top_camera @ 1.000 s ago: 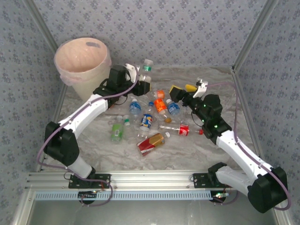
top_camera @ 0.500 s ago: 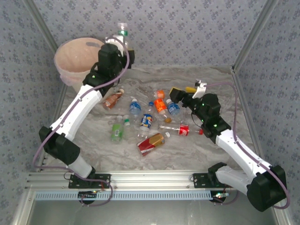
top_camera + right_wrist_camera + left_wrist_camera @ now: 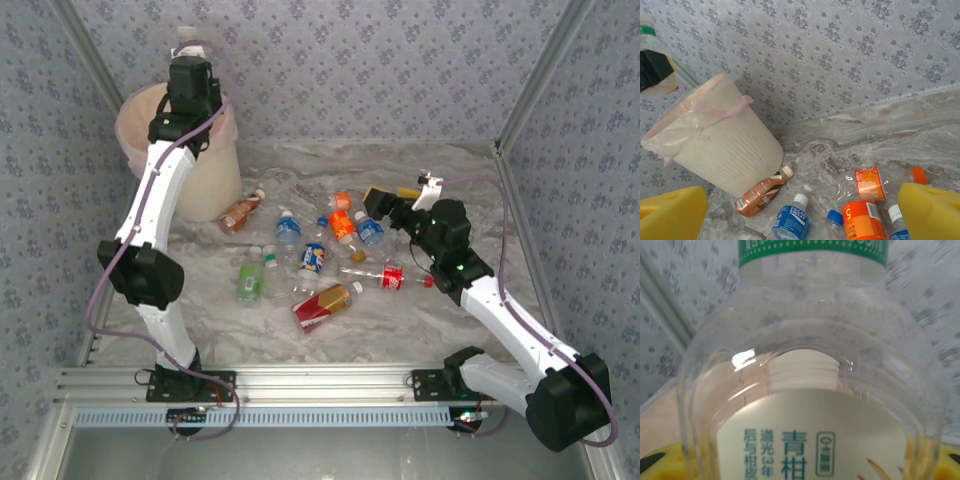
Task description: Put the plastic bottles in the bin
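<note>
My left gripper (image 3: 189,52) is raised over the back of the bin (image 3: 207,188), a cream pail lined with a pinkish bag. It is shut on a clear bottle (image 3: 805,355) with a green band and a white label, which sits between the yellow pads (image 3: 651,464). Several plastic bottles lie on the marble table: brown (image 3: 241,212), blue (image 3: 288,231), orange (image 3: 342,223), green (image 3: 250,281), red (image 3: 386,275). My right gripper (image 3: 393,190) hangs open above the pile's right side, holding nothing. In the right wrist view the bin (image 3: 725,150) stands left of the brown bottle (image 3: 760,195).
Patterned walls and metal posts close in the table at the back and both sides. A red-and-gold bottle (image 3: 325,303) lies nearest the front. Bare marble (image 3: 450,170) stretches along the back wall to the right of the bin.
My left arm has swung up and to the left, carrying the clear bottle from beside the pile to above the bin. The right arm has not moved.
</note>
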